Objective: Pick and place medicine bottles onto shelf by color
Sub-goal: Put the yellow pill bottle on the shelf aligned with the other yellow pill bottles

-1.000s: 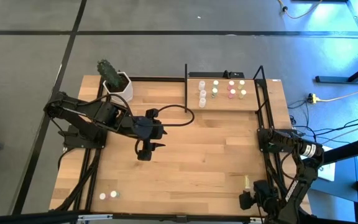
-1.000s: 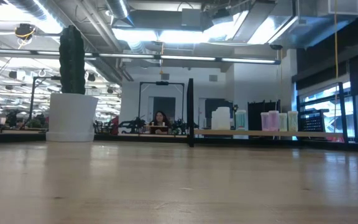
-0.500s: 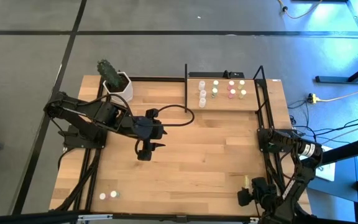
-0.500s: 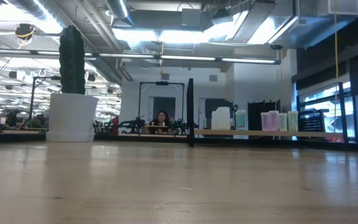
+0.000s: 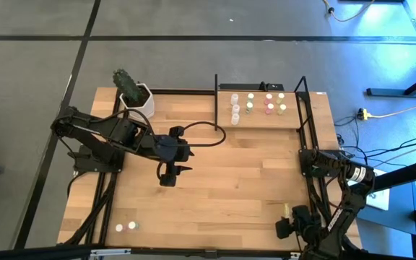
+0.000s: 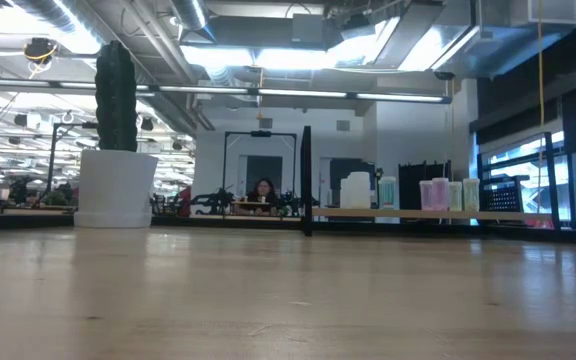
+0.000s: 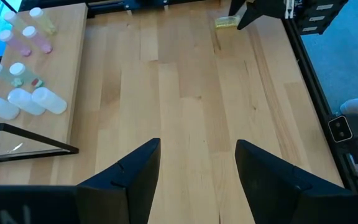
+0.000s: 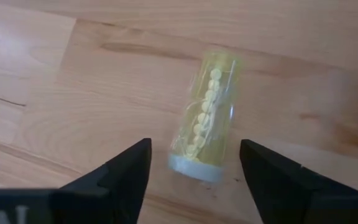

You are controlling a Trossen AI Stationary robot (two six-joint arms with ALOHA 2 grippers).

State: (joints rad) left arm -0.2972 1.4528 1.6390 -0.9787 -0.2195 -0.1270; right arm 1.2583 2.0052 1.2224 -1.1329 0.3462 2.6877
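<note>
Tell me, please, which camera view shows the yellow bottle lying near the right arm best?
The right wrist view: the yellow bottle lies on its side, filling the frame between the right gripper's open jaws. The high view and left wrist view show only a speck; the low view misses it.

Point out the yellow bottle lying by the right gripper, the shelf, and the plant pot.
yellow bottle [image 8: 205, 118]: right wrist view, middle of its clear body, lying on the table.
shelf [image 5: 260, 119]: high view, bare front strip of the wooden board.
plant pot [image 5: 141, 101]: high view, white side wall.
</note>
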